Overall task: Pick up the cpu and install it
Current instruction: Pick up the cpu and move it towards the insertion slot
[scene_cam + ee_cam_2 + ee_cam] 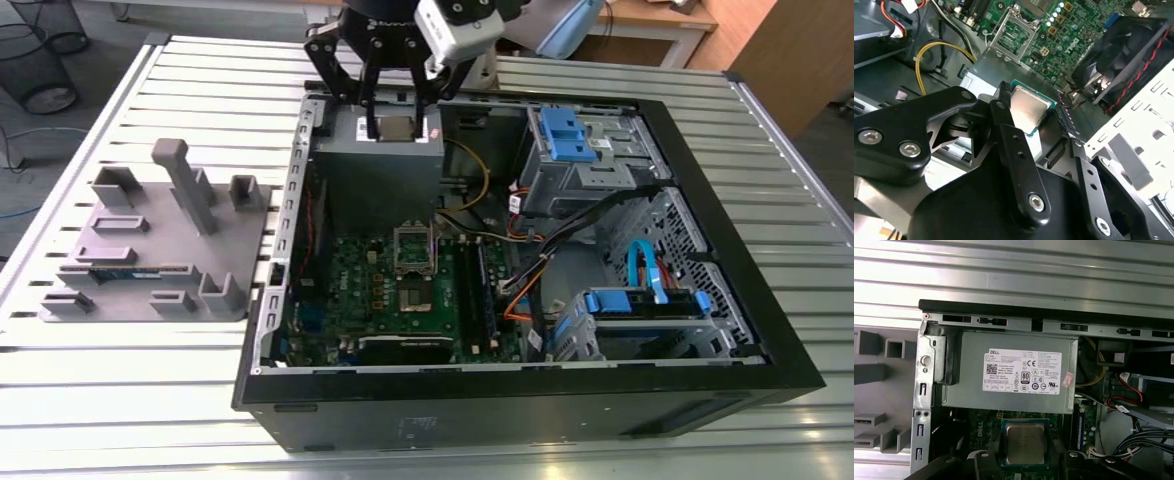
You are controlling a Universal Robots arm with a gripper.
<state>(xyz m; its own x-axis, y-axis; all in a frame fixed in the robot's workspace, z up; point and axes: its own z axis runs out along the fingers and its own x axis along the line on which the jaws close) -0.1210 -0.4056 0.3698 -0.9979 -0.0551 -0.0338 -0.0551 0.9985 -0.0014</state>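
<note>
Two fingers [1004, 125] grip one cpu [1029, 107] above one power supply [965, 390].

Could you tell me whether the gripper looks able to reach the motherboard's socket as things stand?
Probably yes: the gripper, shut on the cpu above the power supply, has nothing over the socket, and no cables cross it.

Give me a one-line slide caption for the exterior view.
Black gripper holds the small square silver-topped cpu over the open black computer case, near its grey metal box.
</note>
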